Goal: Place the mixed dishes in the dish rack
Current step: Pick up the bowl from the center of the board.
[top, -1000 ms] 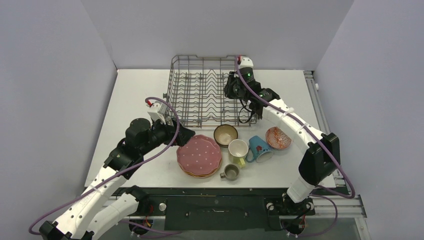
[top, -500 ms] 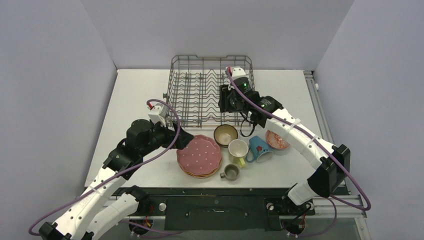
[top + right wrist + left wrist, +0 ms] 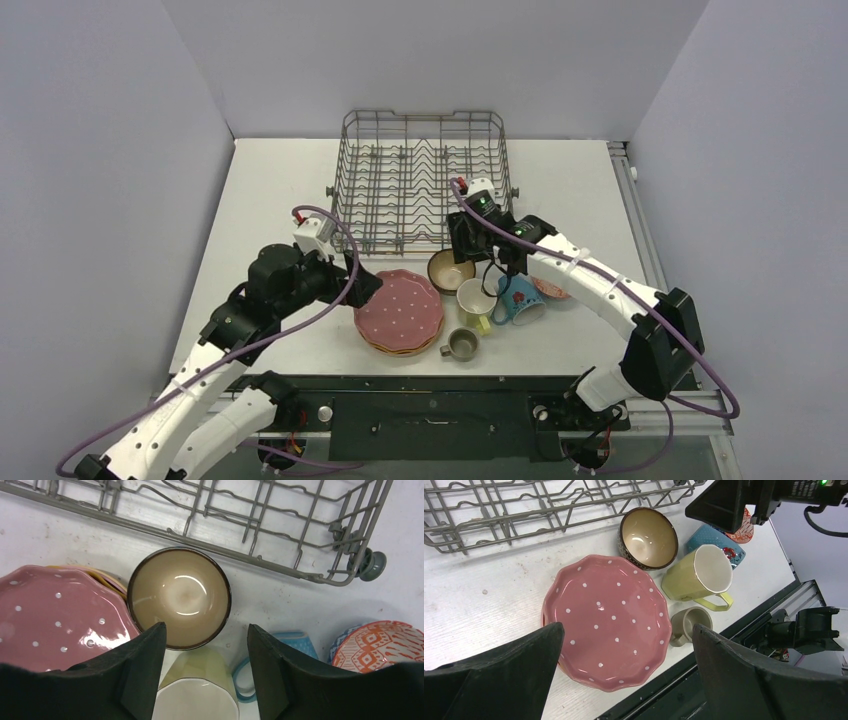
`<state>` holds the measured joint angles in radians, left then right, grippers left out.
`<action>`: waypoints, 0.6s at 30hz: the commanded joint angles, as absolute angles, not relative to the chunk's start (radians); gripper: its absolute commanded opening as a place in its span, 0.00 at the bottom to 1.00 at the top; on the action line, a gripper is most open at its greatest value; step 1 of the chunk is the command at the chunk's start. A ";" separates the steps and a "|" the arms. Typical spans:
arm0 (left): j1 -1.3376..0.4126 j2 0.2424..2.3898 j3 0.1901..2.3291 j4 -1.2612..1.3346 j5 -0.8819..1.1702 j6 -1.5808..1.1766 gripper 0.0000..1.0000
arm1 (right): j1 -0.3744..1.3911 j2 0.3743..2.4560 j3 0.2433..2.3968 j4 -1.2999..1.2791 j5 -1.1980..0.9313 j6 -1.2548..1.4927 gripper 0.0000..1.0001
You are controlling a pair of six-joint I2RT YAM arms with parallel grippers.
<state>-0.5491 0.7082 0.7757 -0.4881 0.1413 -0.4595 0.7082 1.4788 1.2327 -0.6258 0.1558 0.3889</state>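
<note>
Back from over the dish rack [image 3: 420,113] comes the right arm [image 3: 560,265], its jaws now apart above the dark brown bowl [image 3: 179,597]; the left arm [image 3: 280,285] has crept closer to the pink plate [image 3: 606,620], jaws wide apart and empty. Every dish sits on the table [image 3: 270,200], none in the rack that I can see, so I'd say loading has barely begun

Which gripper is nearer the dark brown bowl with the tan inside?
Right. The right gripper hovers open just above the dark brown bowl; the left gripper is farther off, open at the left edge of the pink dotted scalloped plate.
</note>
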 commanded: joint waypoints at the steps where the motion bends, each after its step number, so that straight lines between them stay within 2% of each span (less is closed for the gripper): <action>1: -0.544 0.677 0.828 -0.502 0.127 -0.410 0.97 | 0.702 1.461 1.197 -0.602 0.200 0.423 0.58; 7: -0.545 0.645 0.810 -0.497 0.126 -0.390 0.96 | 0.684 1.499 1.151 -0.563 0.179 0.461 0.63; 18: -0.542 0.613 0.789 -0.511 0.101 -0.390 0.96 | 0.662 1.613 1.128 -0.486 0.131 0.514 0.63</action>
<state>-0.5484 0.6300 0.7773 -0.5152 0.1261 -0.4057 0.6682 1.5848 1.1324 -0.5503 0.1448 0.4824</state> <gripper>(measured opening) 0.965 0.634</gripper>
